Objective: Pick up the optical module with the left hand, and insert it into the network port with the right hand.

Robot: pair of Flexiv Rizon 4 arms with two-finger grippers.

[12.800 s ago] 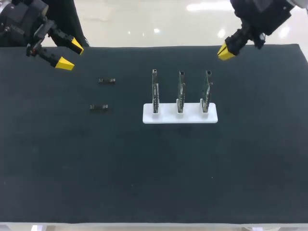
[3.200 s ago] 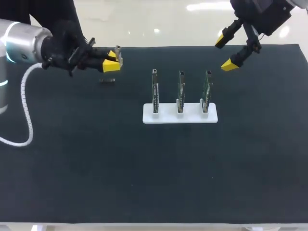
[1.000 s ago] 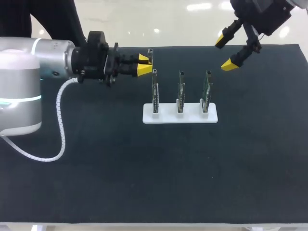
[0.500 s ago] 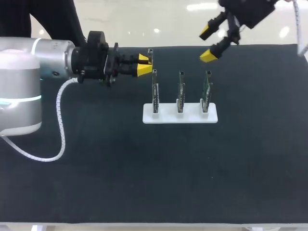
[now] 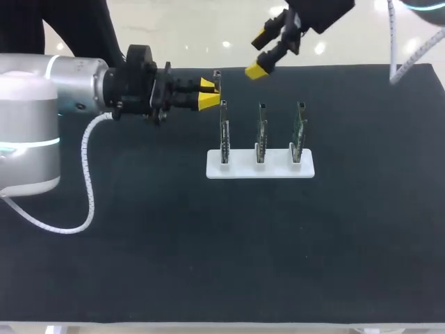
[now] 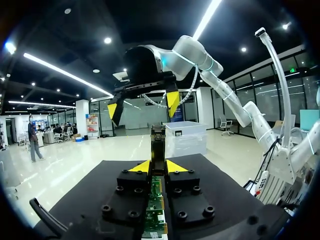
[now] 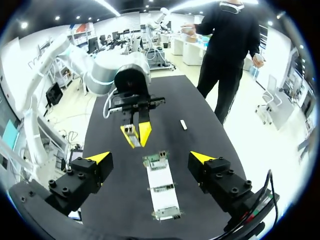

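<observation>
My left gripper [image 5: 207, 94] is shut on the optical module [image 5: 217, 75], a small dark metal bar that sticks out past its yellow tips, just behind the leftmost board [image 5: 224, 131]. In the left wrist view the module [image 6: 158, 142] stands upright between the fingers of that gripper [image 6: 158, 167]. My right gripper [image 5: 263, 52] hangs open above the table's back edge, a little right of the module and apart from it. From the right wrist view its own gripper [image 7: 150, 157] looks down on the left gripper [image 7: 137, 132] and the module [image 7: 129, 131].
A white stand [image 5: 259, 165] holds three upright circuit boards with ports in mid-table; the stand [image 7: 162, 187] lies under my right gripper. A second module [image 7: 183, 124] lies on the black mat beside the left arm.
My right arm has swung left from the table's back right to a spot near the held module, fingers now open. The left arm has closed on the module and carried it to the board stand.
</observation>
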